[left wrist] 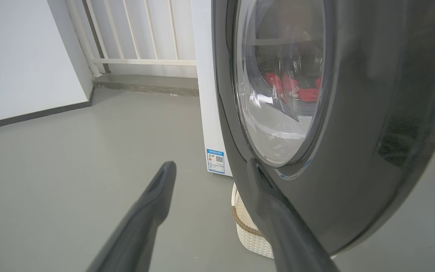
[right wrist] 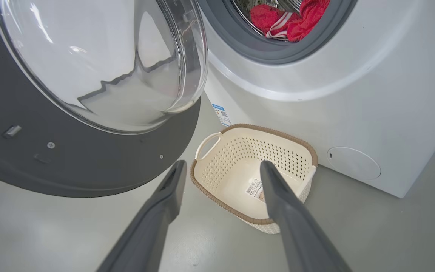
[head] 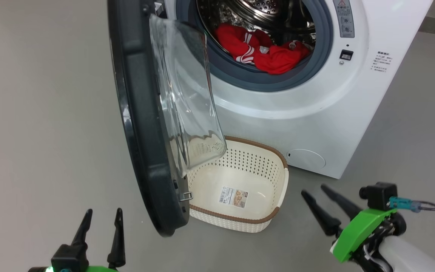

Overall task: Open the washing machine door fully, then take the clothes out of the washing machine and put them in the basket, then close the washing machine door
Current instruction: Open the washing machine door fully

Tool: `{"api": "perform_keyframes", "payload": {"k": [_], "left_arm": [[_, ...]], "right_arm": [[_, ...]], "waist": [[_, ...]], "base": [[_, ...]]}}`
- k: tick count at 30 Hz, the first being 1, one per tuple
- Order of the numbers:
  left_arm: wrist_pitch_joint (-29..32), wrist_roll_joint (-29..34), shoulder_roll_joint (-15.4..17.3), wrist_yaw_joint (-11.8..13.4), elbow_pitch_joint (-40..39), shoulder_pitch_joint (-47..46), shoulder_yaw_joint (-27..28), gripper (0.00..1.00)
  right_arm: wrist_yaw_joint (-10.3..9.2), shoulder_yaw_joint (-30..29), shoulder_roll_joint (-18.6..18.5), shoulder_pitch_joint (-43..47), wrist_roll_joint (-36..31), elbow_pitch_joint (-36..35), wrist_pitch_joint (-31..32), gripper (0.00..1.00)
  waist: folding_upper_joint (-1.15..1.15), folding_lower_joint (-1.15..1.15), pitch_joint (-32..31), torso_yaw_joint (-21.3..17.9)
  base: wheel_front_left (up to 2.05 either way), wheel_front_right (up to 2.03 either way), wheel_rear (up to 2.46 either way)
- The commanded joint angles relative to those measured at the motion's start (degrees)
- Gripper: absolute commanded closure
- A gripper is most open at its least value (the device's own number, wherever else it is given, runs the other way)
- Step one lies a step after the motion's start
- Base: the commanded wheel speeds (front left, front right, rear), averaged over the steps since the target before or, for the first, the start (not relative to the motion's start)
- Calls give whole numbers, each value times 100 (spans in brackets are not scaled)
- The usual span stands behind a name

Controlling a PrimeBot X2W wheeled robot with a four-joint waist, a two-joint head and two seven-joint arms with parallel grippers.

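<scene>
Red clothes (head: 263, 53) are lying low in the drum (head: 263, 11) of the washer (head: 315, 113), spilling toward its grey ring (head: 240, 77). The basket (head: 278, 177) is sitting on the floor (head: 43, 132) just before it, partly under the door (head: 142, 124). The left gripper (head: 104, 210) is hanging spread and holding nothing, close by the door's outer face; the right gripper (head: 313, 189) is doing likewise near the basket. We are judging the door only part swung: a nudge from the left could be pushing it shut, and its glass bowl (head: 187, 94) could be catching a dropped garment. Floor is looking grey, smooth, faintly glossy; a white wall (left wrist: 21, 56) and pale railing (left wrist: 138, 37) are standing behind.
</scene>
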Motion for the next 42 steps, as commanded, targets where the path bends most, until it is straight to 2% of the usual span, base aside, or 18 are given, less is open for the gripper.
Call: {"api": "perform_keyframes", "payload": {"k": [1,6,9,17,22,30,40,41,42], "left_arm": [[-70,70,92,-6,-113,-59,207,0],[-70,65,92,-2,-126,-60,196,0],[-70,57,92,3,-150,-73,196,0],[-70,44,92,0,-266,-57,173,0],[-70,27,92,35,-366,-13,118,0],[-70,-21,92,81,-404,21,61,0],[-70,-69,92,120,-562,53,70,0],[-70,-94,92,119,-611,42,91,40],[-70,-123,92,109,-664,23,118,87]], "right_arm": [[9,-72,-9,75,-161,-149,-72,0],[9,-1266,313,592,-1390,-694,-75,0],[9,-1755,489,879,-2150,-1088,-75,0],[9,-2820,948,1482,-3212,-2068,-76,0],[9,-3219,1110,1741,-3468,-2248,-76,0],[9,-3487,1202,1959,-3666,-2171,-76,0],[9,-3504,1241,1966,-3699,-2189,-76,0],[9,-3492,1239,1971,-3688,-2177,-76,0],[9,-3487,1238,1974,-3677,-2169,-76,0]], "waist": [[0,0,5,-4],[0,0,40,2],[0,0,61,13],[0,0,47,53],[0,0,45,81],[0,0,42,107],[0,0,-1,103],[0,0,-6,108],[0,0,-13,116]], "base": [[0,0,0],[0,0,0],[0,0,0],[0,0,0],[0,0,0],[0,0,0],[0,0,0],[0,0,0],[0,0,0]]}}
